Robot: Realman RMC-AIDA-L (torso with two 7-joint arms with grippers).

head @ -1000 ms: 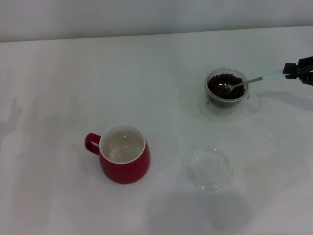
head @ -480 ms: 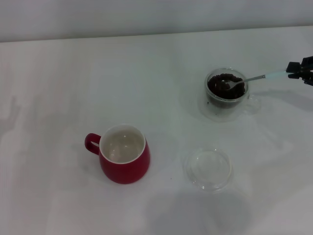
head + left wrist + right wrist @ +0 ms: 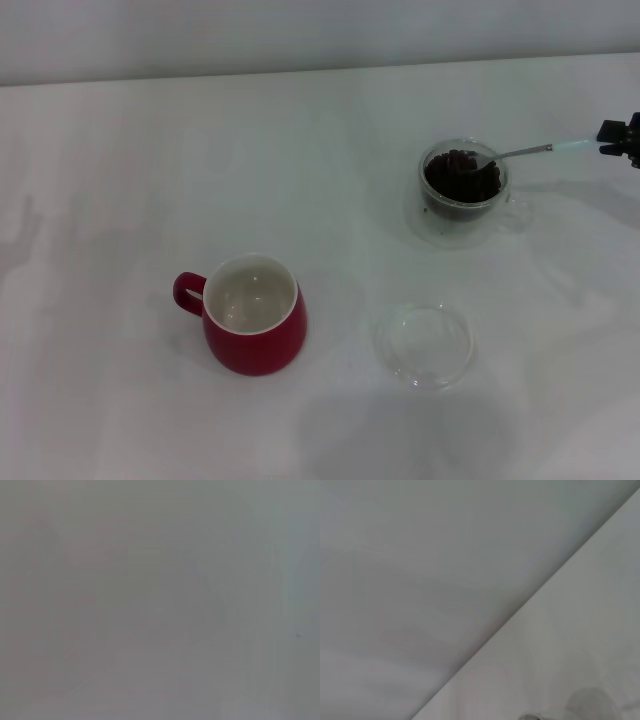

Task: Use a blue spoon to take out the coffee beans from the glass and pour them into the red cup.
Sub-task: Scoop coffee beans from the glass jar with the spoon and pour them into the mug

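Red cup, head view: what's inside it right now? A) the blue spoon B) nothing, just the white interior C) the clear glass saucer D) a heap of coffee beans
B: the red cup shows only its bare white inside, while the coffee beans sit in the glass with the blue spoon held over them by the right gripper.

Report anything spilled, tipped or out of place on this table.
Nothing stands out. The glass and red cup stand upright, no coffee beans lie loose, and the right claw holds the blue spoon over the glass.
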